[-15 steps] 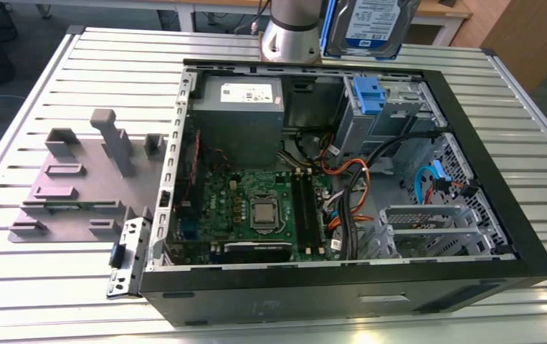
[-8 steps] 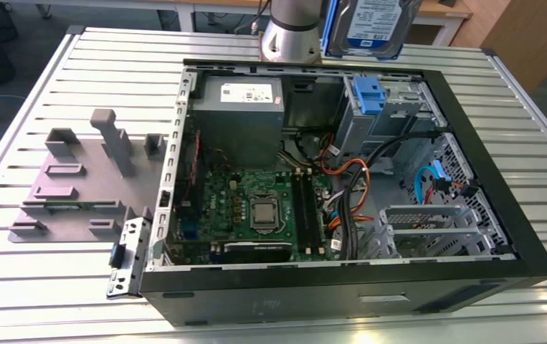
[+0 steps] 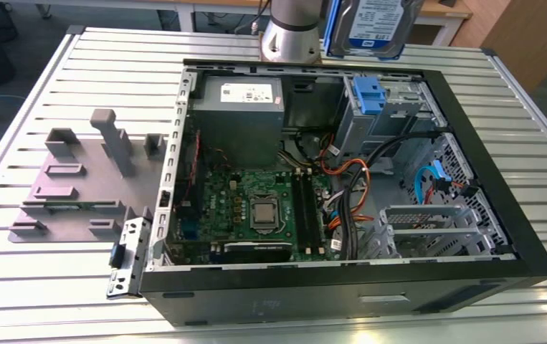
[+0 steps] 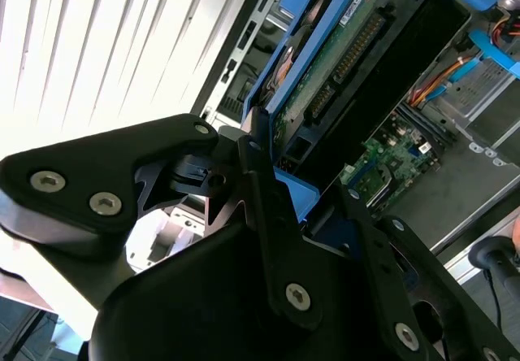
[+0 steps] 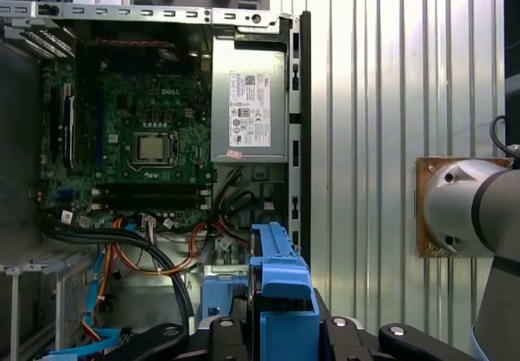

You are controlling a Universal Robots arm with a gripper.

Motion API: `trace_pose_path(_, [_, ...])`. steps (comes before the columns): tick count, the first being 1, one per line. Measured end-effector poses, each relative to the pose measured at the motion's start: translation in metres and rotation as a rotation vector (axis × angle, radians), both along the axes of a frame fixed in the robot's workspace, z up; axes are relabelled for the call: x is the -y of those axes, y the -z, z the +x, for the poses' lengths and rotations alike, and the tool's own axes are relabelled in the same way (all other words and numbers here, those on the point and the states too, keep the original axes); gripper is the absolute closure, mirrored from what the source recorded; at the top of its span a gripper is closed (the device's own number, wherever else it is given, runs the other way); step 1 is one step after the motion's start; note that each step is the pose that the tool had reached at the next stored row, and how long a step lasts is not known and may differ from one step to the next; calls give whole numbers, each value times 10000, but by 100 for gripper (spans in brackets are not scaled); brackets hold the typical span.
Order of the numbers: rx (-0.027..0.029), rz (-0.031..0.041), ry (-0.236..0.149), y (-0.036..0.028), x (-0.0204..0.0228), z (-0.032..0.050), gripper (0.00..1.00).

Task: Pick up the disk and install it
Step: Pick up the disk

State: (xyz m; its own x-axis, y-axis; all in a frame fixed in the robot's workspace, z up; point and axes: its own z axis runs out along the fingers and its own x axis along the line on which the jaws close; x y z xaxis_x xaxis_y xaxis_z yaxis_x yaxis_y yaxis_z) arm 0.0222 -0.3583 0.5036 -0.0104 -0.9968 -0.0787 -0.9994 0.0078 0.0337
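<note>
Disk (image 3: 376, 25) clamped in claw (image 5: 280, 316) above case (image 3: 502, 215).

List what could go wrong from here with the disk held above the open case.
1. The gripper holds the disk by its blue bracket, high above the case; a slip could drop it onto the motherboard.
2. Orange and black cables lie loose beside the drive bay, so the disk might snag or pinch them going in.
3. The bay is narrow; a tilted disk may jam against its metal walls.
</note>
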Motion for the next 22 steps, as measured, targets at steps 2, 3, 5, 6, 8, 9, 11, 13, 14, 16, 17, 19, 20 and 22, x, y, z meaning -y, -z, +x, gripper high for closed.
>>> trace_pose_path(2, [0,0,0,0,0,6,63])
trace_pose_path(3, [0,0,0,0,0,9,63])
trace_pose_path(5, [0,0,0,0,0,15,63])
trace_pose_path(6, [0,0,0,0,0,17,63])
trace_pose_path(8, [0,0,0,0,0,23,63])
trace_pose_path(9, [0,0,0,0,0,26,63])
trace_pose_path(11, [0,0,0,0,0,31,63])
trace_pose_path(13, [0,0,0,0,0,37,63])
trace_pose_path(14, [0,0,1,0,0,39,63])
trace_pose_path(16, [0,0,1,0,0,45,63])
trace_pose_path(17, [0,-1,0,0,0,47,63])
trace_pose_path(19, [0,0,1,0,0,53,63])
trace_pose_path(20, [0,0,0,0,0,56,63])
trace_pose_path(22, [0,0,0,0,0,62,63])
